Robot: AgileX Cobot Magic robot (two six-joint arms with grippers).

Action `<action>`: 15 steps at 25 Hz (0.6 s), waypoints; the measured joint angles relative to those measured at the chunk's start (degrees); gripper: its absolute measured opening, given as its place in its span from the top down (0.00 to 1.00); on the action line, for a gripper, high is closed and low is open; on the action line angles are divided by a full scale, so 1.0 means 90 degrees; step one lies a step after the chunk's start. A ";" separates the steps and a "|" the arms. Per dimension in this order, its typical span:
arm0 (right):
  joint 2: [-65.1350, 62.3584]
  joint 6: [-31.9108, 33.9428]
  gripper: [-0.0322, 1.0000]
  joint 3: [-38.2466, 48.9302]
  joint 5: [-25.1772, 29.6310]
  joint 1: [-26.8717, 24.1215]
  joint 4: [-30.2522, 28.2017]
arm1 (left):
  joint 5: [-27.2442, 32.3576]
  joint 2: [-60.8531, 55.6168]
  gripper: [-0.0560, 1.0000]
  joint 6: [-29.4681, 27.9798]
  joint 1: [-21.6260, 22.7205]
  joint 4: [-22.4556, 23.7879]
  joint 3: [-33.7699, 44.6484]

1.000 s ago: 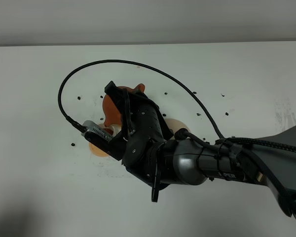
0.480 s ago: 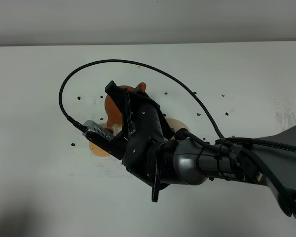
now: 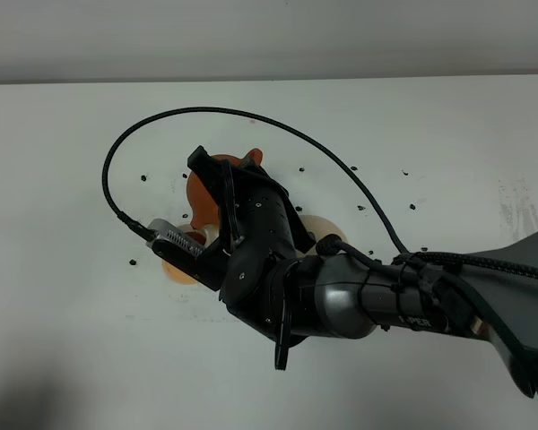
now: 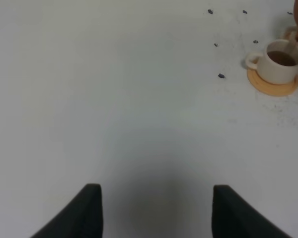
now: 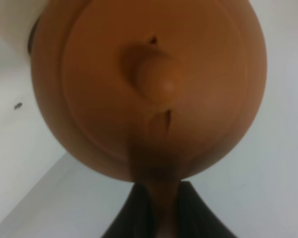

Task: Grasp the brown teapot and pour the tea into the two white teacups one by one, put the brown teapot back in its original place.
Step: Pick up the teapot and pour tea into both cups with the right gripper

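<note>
The brown teapot fills the right wrist view, lid knob facing the camera. My right gripper is shut on its loop handle. In the high view the teapot hangs tilted under the black wrist of my right gripper, over a white teacup that is mostly hidden. The left wrist view shows that teacup holding brown tea on an orange coaster, far from my left gripper, which is open and empty. The other teacup is hidden. The beige mat peeks out beside the arm.
A black cable loops over the white table behind the teapot. Small dark specks dot the surface around the cups. An orange coaster shows left of the wrist. The right arm crosses the table's right half.
The right arm and the teapot have edged very slightly left, and the cable loop shifted with them. The grip is unchanged.
</note>
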 joint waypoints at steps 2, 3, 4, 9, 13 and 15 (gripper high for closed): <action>0.0000 -0.0030 0.85 0.0000 0.0000 0.0000 0.0000 | 0.0000 0.0000 0.46 0.0000 0.0000 0.0000 0.0000; 0.0000 -0.0045 0.85 0.0000 0.0000 0.0000 0.0000 | 0.0000 0.0000 0.46 0.0000 0.0000 0.0000 0.0000; 0.0000 -0.0046 0.85 0.0000 0.0000 0.0000 0.0000 | 0.0000 0.0000 0.46 0.0000 0.0000 0.0000 0.0000; 0.0000 -0.0083 0.85 0.0000 -0.0005 0.0000 0.0000 | 0.0000 0.0000 0.46 0.0000 0.0000 0.0000 0.0000; 0.0000 -0.0142 0.85 0.0000 -0.0057 0.0005 0.0000 | 0.0000 0.0000 0.46 0.0000 0.0000 0.0000 0.0000; 0.0000 -0.0164 0.85 0.0000 -0.0063 0.0005 0.0000 | 0.0000 0.0000 0.46 0.0000 0.0000 0.0000 0.0000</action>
